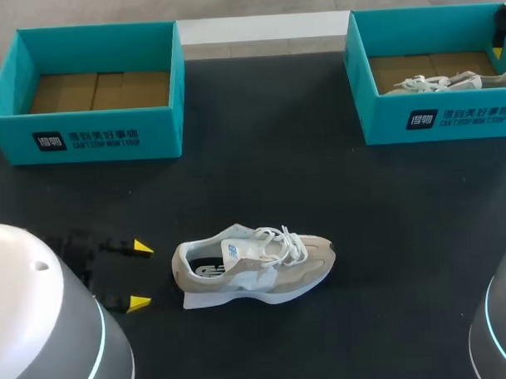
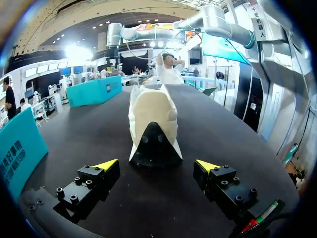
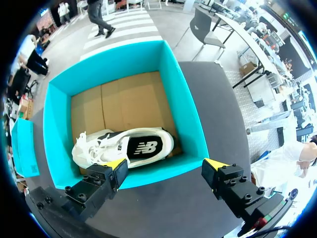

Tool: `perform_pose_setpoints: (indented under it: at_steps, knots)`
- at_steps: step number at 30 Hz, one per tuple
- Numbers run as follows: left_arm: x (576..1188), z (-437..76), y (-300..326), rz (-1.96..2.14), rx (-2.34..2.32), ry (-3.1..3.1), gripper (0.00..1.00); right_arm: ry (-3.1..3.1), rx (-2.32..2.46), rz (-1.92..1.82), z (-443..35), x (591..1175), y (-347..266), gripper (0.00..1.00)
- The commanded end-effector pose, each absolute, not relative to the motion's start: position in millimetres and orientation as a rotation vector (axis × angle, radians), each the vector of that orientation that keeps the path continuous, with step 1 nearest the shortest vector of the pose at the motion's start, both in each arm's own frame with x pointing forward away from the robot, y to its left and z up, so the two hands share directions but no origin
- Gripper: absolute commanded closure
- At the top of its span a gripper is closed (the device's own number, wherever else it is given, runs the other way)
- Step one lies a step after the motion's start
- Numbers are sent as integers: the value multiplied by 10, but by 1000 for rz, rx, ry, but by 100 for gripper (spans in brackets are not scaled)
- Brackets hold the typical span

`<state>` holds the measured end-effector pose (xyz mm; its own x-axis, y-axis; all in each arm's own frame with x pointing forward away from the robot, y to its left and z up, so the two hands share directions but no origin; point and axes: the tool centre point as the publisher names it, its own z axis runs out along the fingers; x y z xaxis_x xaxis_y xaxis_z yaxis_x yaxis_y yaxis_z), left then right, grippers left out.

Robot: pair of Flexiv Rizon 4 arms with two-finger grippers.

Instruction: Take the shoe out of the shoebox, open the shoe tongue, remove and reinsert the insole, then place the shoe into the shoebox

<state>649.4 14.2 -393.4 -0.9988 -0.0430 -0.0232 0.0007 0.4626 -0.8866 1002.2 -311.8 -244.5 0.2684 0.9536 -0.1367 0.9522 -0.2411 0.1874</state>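
Beige sneaker lies heel-first toward my left gripper, long axis straight ahead of its spread jaws; right gripper, also spread, hovers farther off over a shoebox.

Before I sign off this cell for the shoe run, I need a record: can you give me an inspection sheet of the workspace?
Surface: black table.
Job's things: shoe on the table, outside both boxes, heel toward the left gripper; left shoebox empty; right shoebox holds a second shoe.
Clutter: nothing seen.
Grippers: left gripper open, short of the shoe's heel, not touching; right gripper open, above the right shoebox.
Cables: a thin one hangs in a loop from the right arm; a short one shows at each gripper.
Surroundings: nothing seen reaching over the table.
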Motion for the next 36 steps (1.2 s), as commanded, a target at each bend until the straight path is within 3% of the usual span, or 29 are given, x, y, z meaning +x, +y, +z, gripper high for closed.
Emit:
perform_pose_setpoints:
  at_steps: [1, 36]
  knots:
    - [6532, -3988, 7, -1597, -43, 2640, 0, 1769, 2306, 12, -2446, 10010, -3118, 0]
    - [6615, -4049, -719, -1606, 88, 2583, 0, 1769, 2306, 12, -2446, 10010, -3118, 0]
